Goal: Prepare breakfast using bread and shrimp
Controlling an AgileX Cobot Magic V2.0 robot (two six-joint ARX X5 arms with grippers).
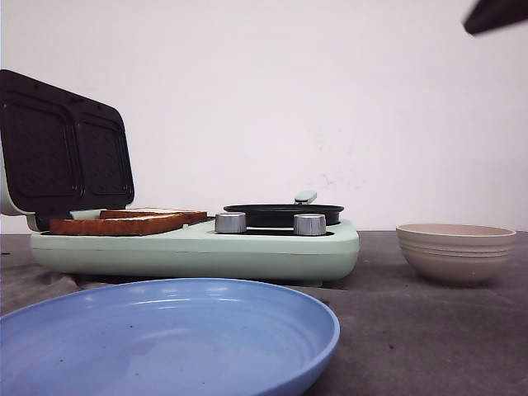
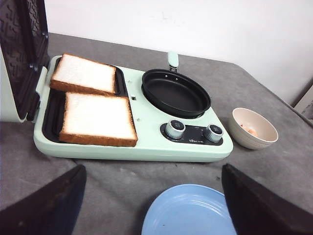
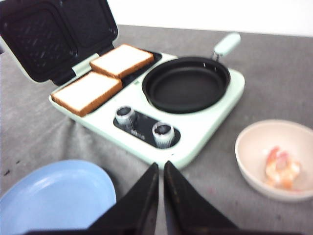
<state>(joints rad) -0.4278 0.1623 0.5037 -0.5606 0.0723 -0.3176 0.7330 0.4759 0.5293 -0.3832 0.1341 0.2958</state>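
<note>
Two slices of bread [image 2: 98, 117] [image 2: 84, 73] lie flat side by side on the dark grill plates of a mint-green breakfast maker [image 1: 198, 247], also in the right wrist view [image 3: 87, 92]. The shrimp [image 3: 279, 166], orange-pink, rests inside a beige bowl [image 3: 254, 147] to the right of the maker; it also shows as a small speck [image 2: 252, 131]. My left gripper [image 2: 152, 166] is open, its fingers wide apart above the blue plate's far rim, holding nothing. My right gripper [image 3: 161, 165] is shut and empty, its tips above the maker's front edge.
The maker's black waffled lid [image 1: 62, 148] stands open at the left. An empty black pan [image 2: 176, 93] with a mint handle [image 3: 226, 44] sits on its right half, behind two silver knobs [image 2: 174, 128]. A blue plate [image 1: 165, 338] lies in front. A dark arm part [image 1: 495, 15] hangs top right.
</note>
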